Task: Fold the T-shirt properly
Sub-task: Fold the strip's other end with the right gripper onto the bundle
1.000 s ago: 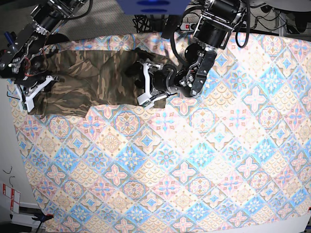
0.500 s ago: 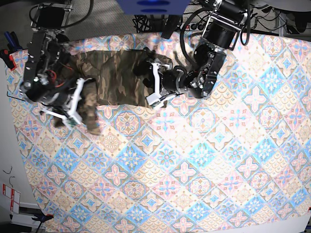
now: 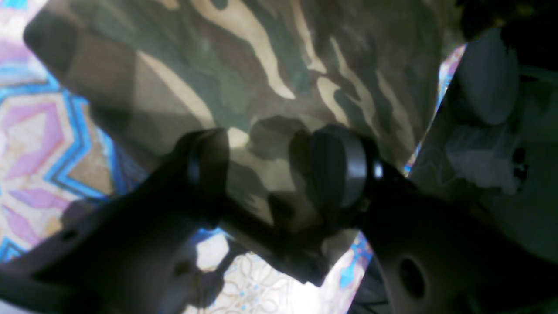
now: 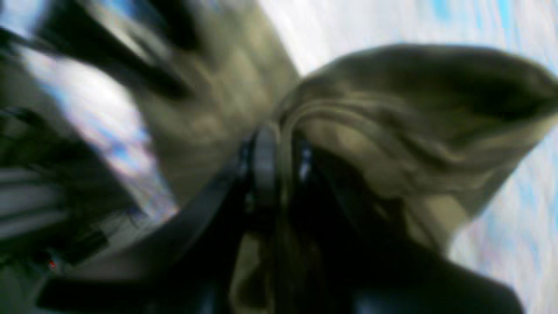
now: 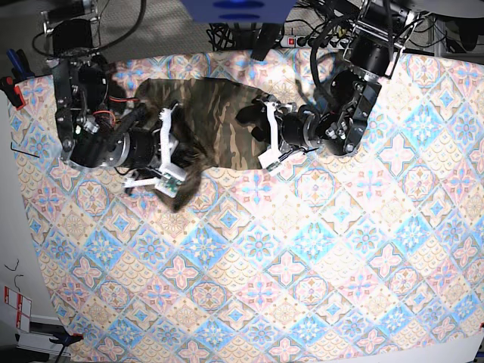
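Note:
The camouflage T-shirt (image 5: 215,121) lies bunched at the back of the table, between my two arms. My right gripper (image 5: 168,151), on the base view's left, is shut on a fold of the shirt; a tail of cloth (image 5: 181,195) hangs below it. The blurred right wrist view shows the pads (image 4: 263,161) pinching tan-olive cloth (image 4: 392,131). My left gripper (image 5: 268,140), on the base view's right, is part open at the shirt's right edge. In the left wrist view the camouflage cloth (image 3: 244,65) sits between its two fingers (image 3: 209,161).
The pastel tile-patterned tablecloth (image 5: 302,265) covers the table. Cables and a power strip (image 5: 291,38) lie beyond the left edge. The table's left edge (image 5: 19,189) is close to my right arm. The cloth also shows in the left wrist view (image 3: 39,144).
My right gripper has swung toward the base view's right and forward, carrying the shirt's left part over toward the middle. My left gripper has moved the same way, to the shirt's edge. The shirt is more bunched.

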